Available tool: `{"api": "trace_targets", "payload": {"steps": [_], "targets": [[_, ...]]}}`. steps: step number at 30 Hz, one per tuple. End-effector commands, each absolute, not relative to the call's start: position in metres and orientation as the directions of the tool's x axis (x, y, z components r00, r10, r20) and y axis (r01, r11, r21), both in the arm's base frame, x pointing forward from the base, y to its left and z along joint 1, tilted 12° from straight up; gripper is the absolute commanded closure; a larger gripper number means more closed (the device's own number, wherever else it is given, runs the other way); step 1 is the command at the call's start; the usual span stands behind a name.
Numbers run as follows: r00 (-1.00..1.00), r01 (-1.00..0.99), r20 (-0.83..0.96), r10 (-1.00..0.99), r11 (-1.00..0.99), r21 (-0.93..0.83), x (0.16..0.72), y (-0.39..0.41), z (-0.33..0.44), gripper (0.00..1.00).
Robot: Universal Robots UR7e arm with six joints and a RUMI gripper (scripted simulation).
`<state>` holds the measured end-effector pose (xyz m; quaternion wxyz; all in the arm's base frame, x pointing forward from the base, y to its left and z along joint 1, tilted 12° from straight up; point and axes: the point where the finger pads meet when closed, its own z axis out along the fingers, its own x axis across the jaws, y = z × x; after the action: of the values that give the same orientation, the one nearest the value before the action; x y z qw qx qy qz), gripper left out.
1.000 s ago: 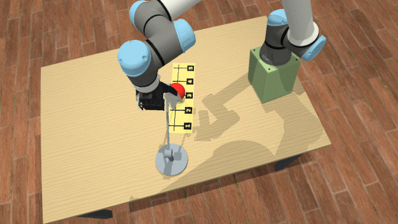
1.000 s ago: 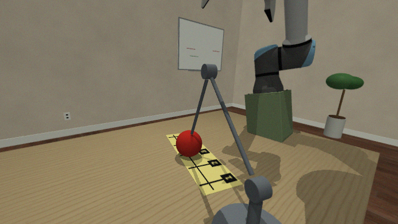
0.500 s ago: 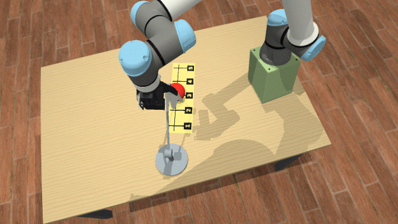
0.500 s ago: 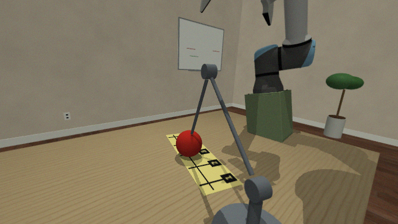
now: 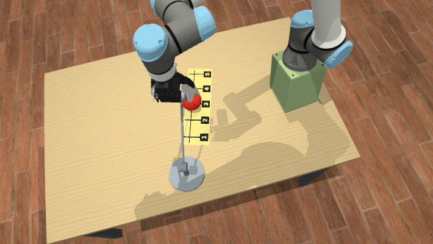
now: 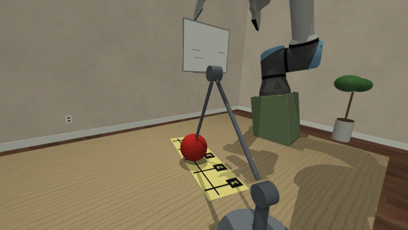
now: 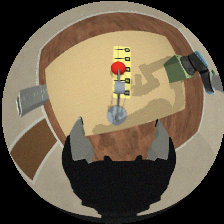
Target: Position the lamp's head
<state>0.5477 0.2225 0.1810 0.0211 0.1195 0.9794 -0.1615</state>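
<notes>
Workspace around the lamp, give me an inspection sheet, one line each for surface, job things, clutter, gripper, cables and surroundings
Surface: light wooden bench, crossed by shadows of the arm.
Job's things: yellow strip with marks 1 to 5; lamp base on the bench past mark 1; red lamp head low over the strip near mark 3, its shadow right under it; elbow joint raised high.
Clutter: nothing seen.
Gripper: gripper open, holding nothing, high above the lamp and touching none of it.
Cables: nothing seen.
Surroundings: green pedestal under the arm, whiteboard, potted plant, wall socket, wood floor.
</notes>
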Motion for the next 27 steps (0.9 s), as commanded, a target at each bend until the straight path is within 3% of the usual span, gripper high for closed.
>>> {"api": "trace_targets", "payload": {"steps": [1,27], "targets": [[-0.971,0.241,-0.082,0.226,0.920,-0.309,0.544,0.206,0.185,0.00],[-0.970,0.241,-0.081,0.227,0.919,-0.311,0.522,0.121,0.202,0.00]]}}
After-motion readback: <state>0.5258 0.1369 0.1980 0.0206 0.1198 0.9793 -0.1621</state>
